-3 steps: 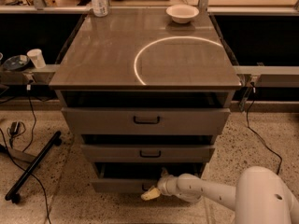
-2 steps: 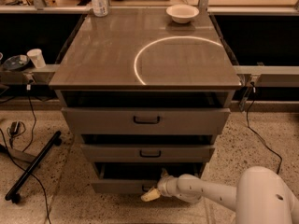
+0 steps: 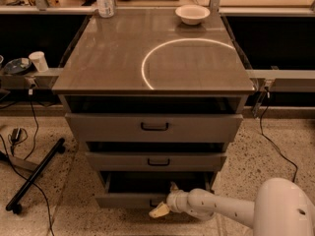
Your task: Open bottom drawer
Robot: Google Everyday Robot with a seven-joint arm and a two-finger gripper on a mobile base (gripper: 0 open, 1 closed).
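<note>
The bottom drawer [image 3: 123, 199] is the lowest, narrowest grey-brown front of the cabinet, pulled out a little so a dark gap shows above it. Its small black loop handle [image 3: 156, 202] sits at centre, partly covered by my gripper [image 3: 164, 202]. The gripper reaches in from the lower right on a white arm [image 3: 221, 209]; one cream fingertip [image 3: 159, 211] hangs below the handle and another pokes up above the drawer's top edge.
The middle drawer [image 3: 156, 161] and top drawer [image 3: 154, 127] also stand slightly out. On the cabinet top sit a white bowl [image 3: 192, 14] and a bottle [image 3: 104, 0]. A black stand leg [image 3: 34, 175] and cables lie on the floor at left.
</note>
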